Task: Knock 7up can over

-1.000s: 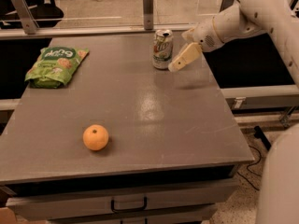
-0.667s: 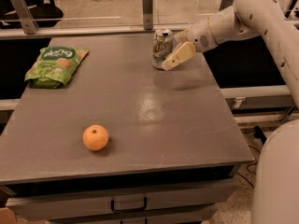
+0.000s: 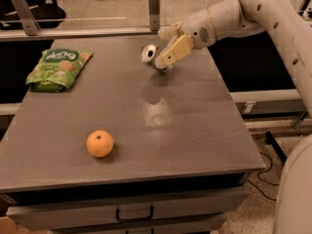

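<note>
The 7up can (image 3: 150, 54) is tipped steeply toward the left at the far middle of the grey table (image 3: 195, 126), its shiny top facing left and toward me. My gripper (image 3: 165, 48) is pressed against the can's right side, and its cream-coloured fingers (image 3: 171, 52) cover most of the can's body. The white arm reaches in from the upper right.
A green snack bag (image 3: 58, 68) lies at the far left of the table. An orange (image 3: 100, 144) sits near the front left. A metal rail with posts (image 3: 154, 8) runs behind the table. A drawer handle (image 3: 133, 213) shows below the front edge.
The can stood upright a second ago; now it leans far over to the left. My gripper has moved left, pushing against it.
</note>
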Tool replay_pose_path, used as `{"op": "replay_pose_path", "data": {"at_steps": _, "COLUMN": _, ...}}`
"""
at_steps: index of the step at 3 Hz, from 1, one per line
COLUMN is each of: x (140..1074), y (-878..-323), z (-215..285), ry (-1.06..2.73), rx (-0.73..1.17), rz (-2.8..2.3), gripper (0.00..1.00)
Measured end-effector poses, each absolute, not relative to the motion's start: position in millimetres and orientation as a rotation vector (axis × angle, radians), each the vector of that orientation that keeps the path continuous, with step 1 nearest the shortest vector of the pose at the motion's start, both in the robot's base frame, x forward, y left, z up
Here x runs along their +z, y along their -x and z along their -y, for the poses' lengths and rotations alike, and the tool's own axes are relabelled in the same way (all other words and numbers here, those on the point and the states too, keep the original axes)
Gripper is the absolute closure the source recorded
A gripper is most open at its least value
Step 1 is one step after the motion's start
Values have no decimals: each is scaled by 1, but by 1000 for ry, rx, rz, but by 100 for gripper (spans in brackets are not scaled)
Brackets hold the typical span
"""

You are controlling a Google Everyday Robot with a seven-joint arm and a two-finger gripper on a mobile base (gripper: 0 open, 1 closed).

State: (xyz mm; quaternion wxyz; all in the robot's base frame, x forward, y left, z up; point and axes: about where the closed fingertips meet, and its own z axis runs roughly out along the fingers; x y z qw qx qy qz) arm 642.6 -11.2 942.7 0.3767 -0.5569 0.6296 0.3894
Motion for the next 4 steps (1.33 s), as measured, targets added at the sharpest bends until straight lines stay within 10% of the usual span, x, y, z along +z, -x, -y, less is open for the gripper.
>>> {"op": "replay_pose_path", "data": {"at_steps": 2, "x": 986, "y": -593, "z": -16, "ry": 1520, "rx": 1094, "rz": -1462, "gripper": 0}}
{"op": "replay_pose_path", "data": {"at_steps": 4, "x": 996, "y": -644, "z": 78, "ry": 1362, "rx": 725, "rz": -1618, "gripper": 0}}
